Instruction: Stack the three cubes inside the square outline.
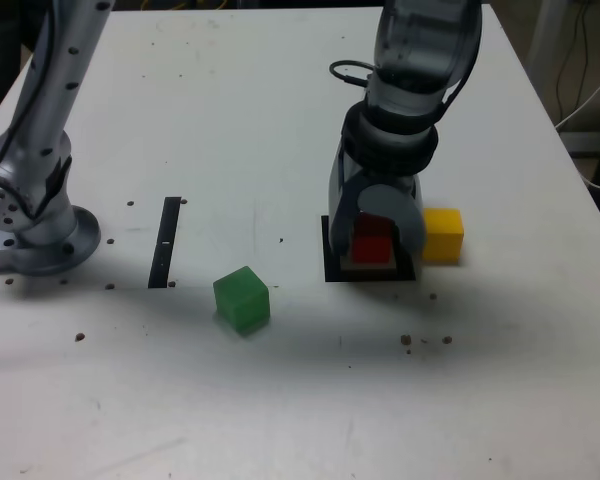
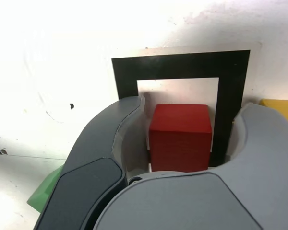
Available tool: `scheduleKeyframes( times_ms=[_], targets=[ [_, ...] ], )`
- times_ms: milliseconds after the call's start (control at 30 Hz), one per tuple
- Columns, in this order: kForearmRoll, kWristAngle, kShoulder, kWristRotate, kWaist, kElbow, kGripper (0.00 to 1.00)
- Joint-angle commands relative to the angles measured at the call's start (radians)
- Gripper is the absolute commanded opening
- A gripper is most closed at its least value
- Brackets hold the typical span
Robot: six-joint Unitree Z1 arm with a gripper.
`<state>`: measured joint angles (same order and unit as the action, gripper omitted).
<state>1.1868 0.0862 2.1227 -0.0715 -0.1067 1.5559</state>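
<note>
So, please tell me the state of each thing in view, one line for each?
Red cube: sitting inside the square outline, between the jaws, with gaps on both sides.
Square outline: flat on the table, holding only the red cube.
Yellow cube: on the table beside the outline, unstacked.
Green cube: on the table, apart, unstacked.
End effector: open, around the red cube.

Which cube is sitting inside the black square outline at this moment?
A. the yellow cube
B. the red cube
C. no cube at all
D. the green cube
B. The red cube rests on the white centre of the square outline, between the gripper's fingers, while the yellow cube sits just outside the frame and the green cube lies apart on the table.
</note>
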Motion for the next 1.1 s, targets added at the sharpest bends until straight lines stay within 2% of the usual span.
scheduleKeyframes(
  times_ms=[0,133,667,933,1067],
  targets=[
    [0.011,0.009,-0.02,-0.007,-0.002,-0.003,0.89],
    [0.028,0.02,-0.029,-0.013,-0.001,-0.006,0.99],
    [0.061,0.016,-0.04,-0.013,-0.001,0.003,1.0],
    [0.209,0.046,-0.081,-0.002,-0.001,0.07,0.99],
    [0.267,0.039,-0.086,0.036,-0.003,0.15,1.0]
  ],
)
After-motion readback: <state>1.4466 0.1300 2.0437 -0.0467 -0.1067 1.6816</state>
